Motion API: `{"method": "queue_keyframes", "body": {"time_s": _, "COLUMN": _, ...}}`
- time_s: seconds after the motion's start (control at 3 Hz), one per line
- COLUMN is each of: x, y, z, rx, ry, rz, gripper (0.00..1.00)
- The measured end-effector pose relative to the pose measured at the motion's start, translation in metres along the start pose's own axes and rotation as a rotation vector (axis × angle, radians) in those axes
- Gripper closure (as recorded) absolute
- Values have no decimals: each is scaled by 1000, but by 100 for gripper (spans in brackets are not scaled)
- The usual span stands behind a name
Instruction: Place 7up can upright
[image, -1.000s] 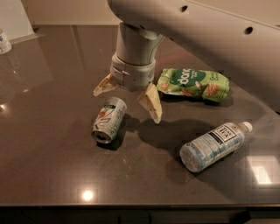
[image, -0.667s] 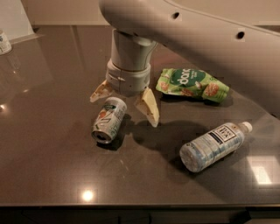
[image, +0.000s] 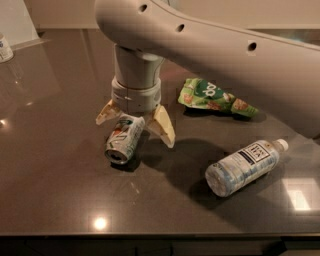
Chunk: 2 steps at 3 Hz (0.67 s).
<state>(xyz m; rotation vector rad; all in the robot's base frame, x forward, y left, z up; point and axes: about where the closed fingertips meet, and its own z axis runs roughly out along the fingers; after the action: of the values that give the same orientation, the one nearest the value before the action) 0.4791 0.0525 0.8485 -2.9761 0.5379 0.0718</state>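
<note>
- Pincer (image: 135, 119) hangs spread wide, its two fingers straddling one end of the 7up can (image: 124, 140); nothing is pinched
- 7up can lies on its side on the counter (image: 60, 190), just beneath the pincer and reaching out in front of it
- Closing off-centre on the rounded wall could squirt the can out; it might roll toward the plastic bottle (image: 247, 167) lying to the pincer's right
</note>
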Motion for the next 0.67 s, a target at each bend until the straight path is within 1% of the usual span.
{"method": "queue_keyframes", "body": {"time_s": 0.67, "x": -5, "y": -5, "z": -2, "rx": -26, "ry": 34, "rz": -11, "gripper": 0}}
